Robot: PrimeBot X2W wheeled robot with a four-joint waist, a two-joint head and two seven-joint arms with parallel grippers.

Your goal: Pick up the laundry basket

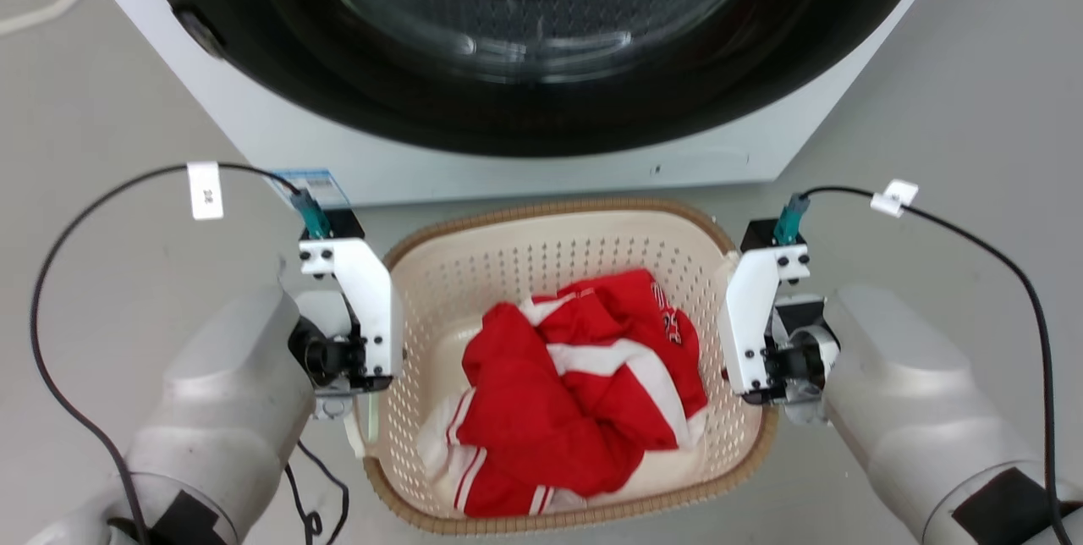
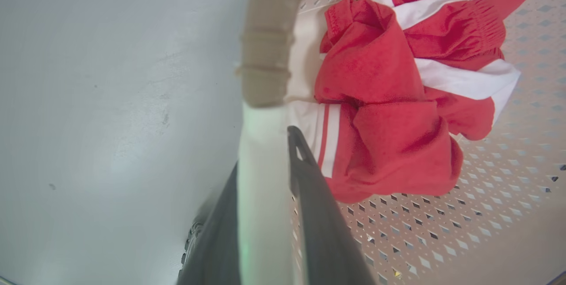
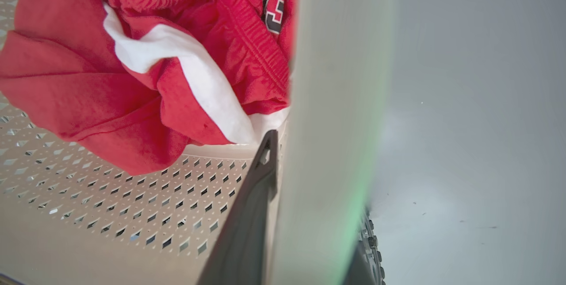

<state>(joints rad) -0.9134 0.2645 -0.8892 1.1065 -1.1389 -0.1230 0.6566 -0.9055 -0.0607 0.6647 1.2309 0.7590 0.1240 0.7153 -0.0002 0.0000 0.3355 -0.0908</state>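
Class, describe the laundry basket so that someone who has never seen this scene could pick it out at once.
Start at the white washing machine with its round dark door. Directly in front of it is the laundry basket. Unlike the machine, it is small, cream perforated plastic with a brown woven-look rim, holding red and white clothes.
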